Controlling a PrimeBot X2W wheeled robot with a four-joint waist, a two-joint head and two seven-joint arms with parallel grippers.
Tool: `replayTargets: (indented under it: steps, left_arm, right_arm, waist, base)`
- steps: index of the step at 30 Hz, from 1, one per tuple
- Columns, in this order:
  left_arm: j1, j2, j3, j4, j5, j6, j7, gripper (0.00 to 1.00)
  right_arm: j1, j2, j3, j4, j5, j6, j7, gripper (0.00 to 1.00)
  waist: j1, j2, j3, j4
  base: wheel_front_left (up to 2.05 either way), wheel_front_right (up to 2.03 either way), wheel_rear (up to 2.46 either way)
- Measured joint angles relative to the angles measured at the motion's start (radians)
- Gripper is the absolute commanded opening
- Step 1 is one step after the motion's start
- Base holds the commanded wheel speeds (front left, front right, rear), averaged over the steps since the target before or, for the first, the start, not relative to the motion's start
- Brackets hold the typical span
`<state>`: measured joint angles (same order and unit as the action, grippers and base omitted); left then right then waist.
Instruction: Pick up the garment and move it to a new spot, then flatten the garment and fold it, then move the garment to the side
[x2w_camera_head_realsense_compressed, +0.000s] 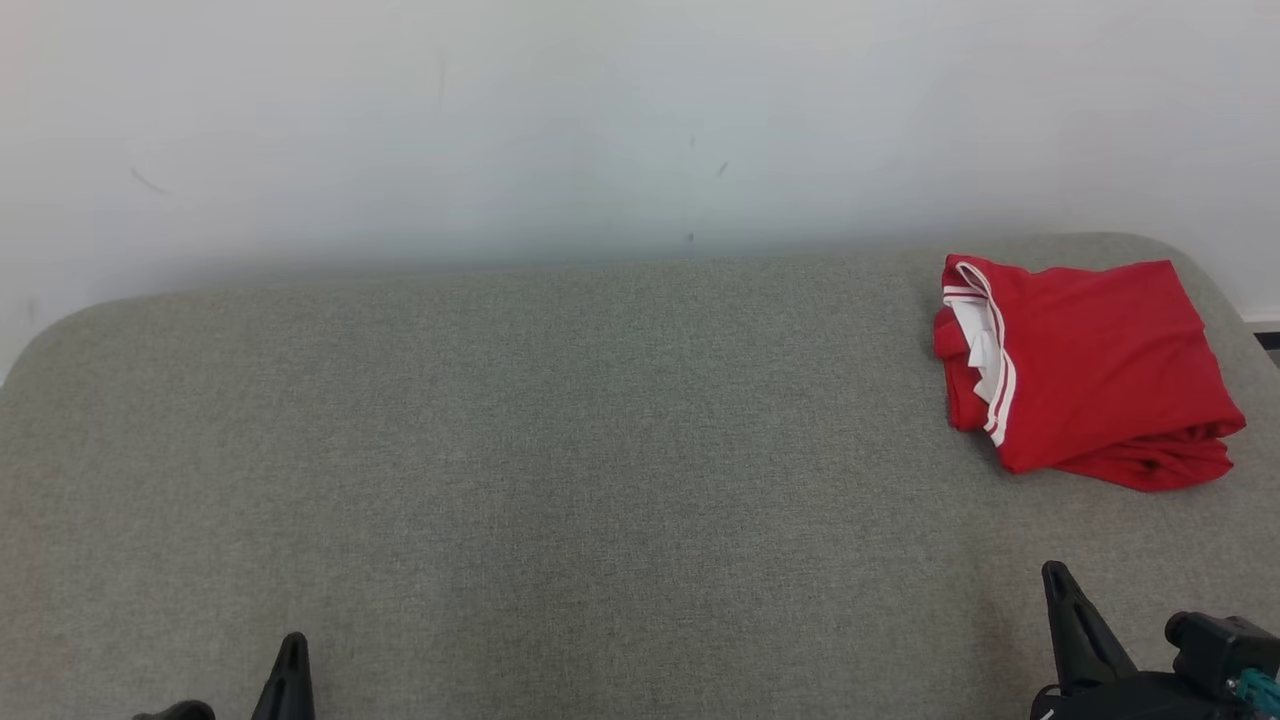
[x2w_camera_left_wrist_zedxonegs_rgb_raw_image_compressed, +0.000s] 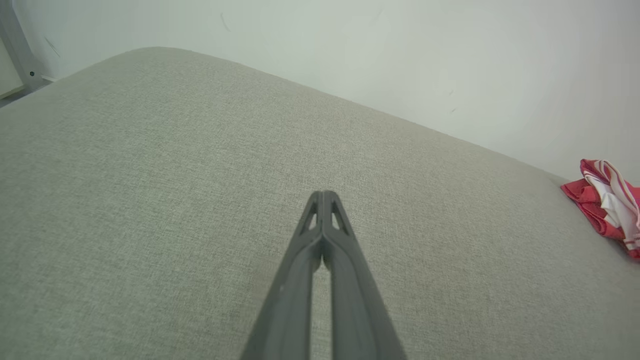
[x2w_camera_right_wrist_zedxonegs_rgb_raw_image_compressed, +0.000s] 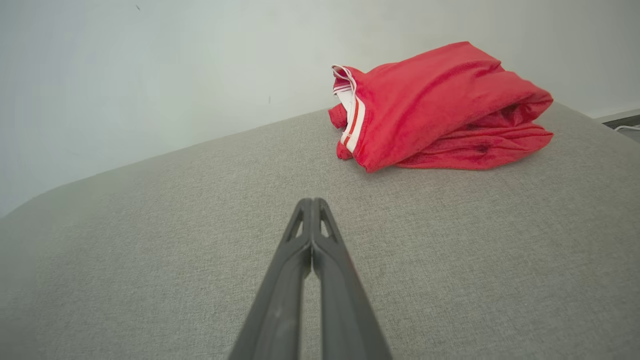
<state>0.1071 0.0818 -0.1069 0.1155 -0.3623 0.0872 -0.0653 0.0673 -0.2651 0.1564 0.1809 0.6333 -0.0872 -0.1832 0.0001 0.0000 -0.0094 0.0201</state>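
1. L gripper (x2w_camera_left_wrist_zedxonegs_rgb_raw_image_compressed: 324, 200): fingers pinched tip to tip, nothing btwn them, over the bare grey padded surface (x2w_camera_head_realsense_compressed: 500, 450).
2. R gripper (x2w_camera_right_wrist_zedxonegs_rgb_raw_image_compressed: 312, 206): fingers pressed together too, empty.
3. The garment (x2w_camera_right_wrist_zedxonegs_rgb_raw_image_compressed: 435, 105), red w/ white trim, lies ahead of the R fingertips & a bit to their right, apart from them, near the white wall (x2w_camera_head_realsense_compressed: 600, 120).
4. From the L fingers it's far off to the right, well apart.
5. Looks roughly folded; layers bunch at one edge, hard to tell more.

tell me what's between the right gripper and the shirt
Only bare grey cushion between right gripper and shirt, shown in the right wrist view.
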Motion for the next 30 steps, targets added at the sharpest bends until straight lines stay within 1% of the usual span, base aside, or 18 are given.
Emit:
replayTargets:
  steps: [6,7,10,13,14,15,17,18,22,24,30]
  left_arm:
    - [-0.015,-0.004,0.014,0.011,-0.098,-0.011,0.017,0.00]
    - [-0.015,-0.005,0.018,0.015,-0.112,-0.018,0.018,0.00]
    - [-0.016,-0.005,0.025,0.021,-0.138,-0.019,0.021,0.00]
    - [-0.030,-0.009,0.032,0.030,-0.198,-0.027,0.031,0.00]
    - [-0.030,-0.009,0.032,0.030,-0.198,-0.027,0.031,0.00]
    - [-0.037,-0.010,0.035,0.030,-0.233,-0.036,0.037,0.00]
    - [-0.037,-0.011,0.040,0.035,-0.257,-0.036,0.039,0.00]
    - [-0.038,-0.011,0.042,0.037,-0.279,-0.044,0.043,0.00]
    - [-0.048,-0.013,0.056,0.047,-0.336,-0.053,0.053,0.00]
    - [-0.057,-0.013,0.060,0.051,-0.365,-0.059,0.056,0.00]
    - [-0.061,-0.016,0.070,0.064,-0.451,-0.071,0.067,0.00]
  right_arm:
    - [-0.018,0.017,-0.023,0.008,0.071,0.015,0.023,0.00]
    - [-0.018,0.019,-0.026,0.009,0.086,0.017,0.027,0.00]
    - [-0.018,0.025,-0.032,0.012,0.109,0.019,0.034,0.00]
    - [-0.020,0.037,-0.048,0.016,0.157,0.031,0.050,0.00]
    - [-0.020,0.037,-0.048,0.016,0.157,0.031,0.050,0.00]
    - [-0.025,0.043,-0.054,0.018,0.179,0.035,0.057,0.00]
    - [-0.036,0.048,-0.061,0.021,0.200,0.038,0.063,0.00]
    - [-0.039,0.049,-0.064,0.021,0.215,0.044,0.070,0.00]
    - [-0.039,0.059,-0.079,0.031,0.258,0.053,0.081,0.00]
    - [-0.040,0.065,-0.086,0.036,0.285,0.054,0.090,0.00]
    - [-0.058,0.082,-0.106,0.043,0.355,0.073,0.111,0.00]
  waist:
    - [0.0000,0.0000,0.001,-0.001]
    - [0.0000,0.0000,0.001,-0.002]
    - [0.0000,0.0000,0.001,-0.002]
    - [0.0000,0.0000,0.002,-0.003]
    - [0.0000,0.0000,0.002,-0.003]
    - [0.0000,0.0000,0.002,-0.004]
    - [0.0000,0.0000,0.002,-0.004]
    - [0.0000,0.0000,0.002,-0.004]
    - [0.0000,0.0000,0.003,-0.005]
    - [0.0000,0.0000,0.003,-0.006]
    - [0.0000,0.0000,0.004,-0.007]
  base:
    - [0.00,0.00,0.00]
    - [0.00,0.00,0.00]
    - [0.00,0.00,0.00]
    - [0.00,0.00,0.00]
    - [0.00,0.00,0.00]
    - [0.00,0.00,0.00]
    - [0.00,0.00,0.00]
    - [0.00,0.00,0.00]
    - [0.00,0.00,0.00]
    - [0.00,0.00,0.00]
    - [0.00,0.00,0.00]
